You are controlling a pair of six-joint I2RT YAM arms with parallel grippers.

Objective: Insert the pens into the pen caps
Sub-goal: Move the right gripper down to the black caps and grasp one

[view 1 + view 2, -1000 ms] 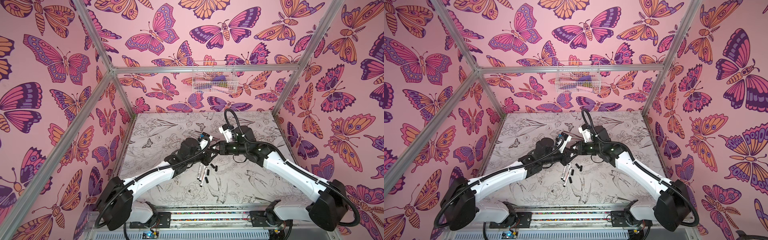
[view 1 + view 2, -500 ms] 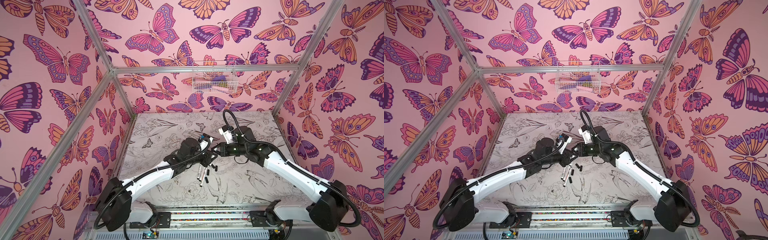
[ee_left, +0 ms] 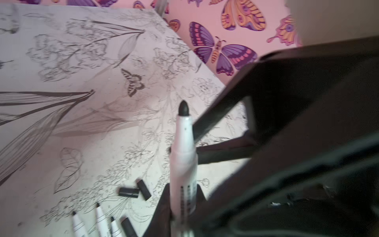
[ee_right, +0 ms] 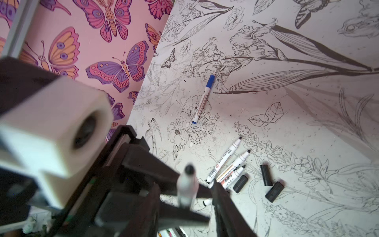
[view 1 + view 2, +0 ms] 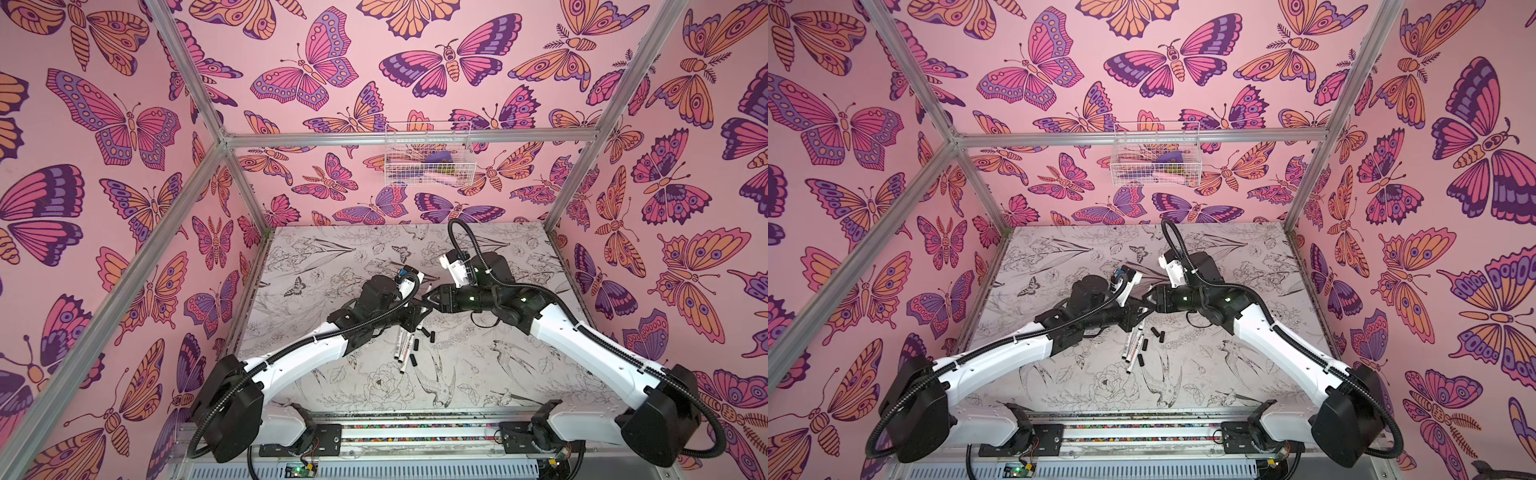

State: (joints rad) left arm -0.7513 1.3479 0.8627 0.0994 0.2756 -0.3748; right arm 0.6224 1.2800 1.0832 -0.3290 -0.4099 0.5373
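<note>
A white pen (image 3: 183,164) with a bare dark tip stands in my left gripper (image 3: 183,190), which is shut on its barrel. My right gripper (image 4: 185,190) is open, a finger on either side of that same pen (image 4: 187,188) without touching it. In both top views the two grippers (image 5: 417,309) (image 5: 428,297) meet above the table's middle. Just below them lie three uncapped pens (image 4: 223,160) (image 5: 401,345) side by side. Four black pen caps (image 4: 240,183) (image 4: 266,174) (image 4: 274,191) lie loose next to them. A pen with a blue cap on it (image 4: 203,98) lies apart.
A white wire basket (image 5: 428,156) hangs on the back wall. Butterfly-patterned walls and metal posts close in the table (image 5: 332,257) on three sides. The left arm's white camera block (image 4: 53,127) sits close beside my right gripper.
My right gripper's jaws have opened around the pen. The left gripper stays shut on it. Both arms have hardly moved.
</note>
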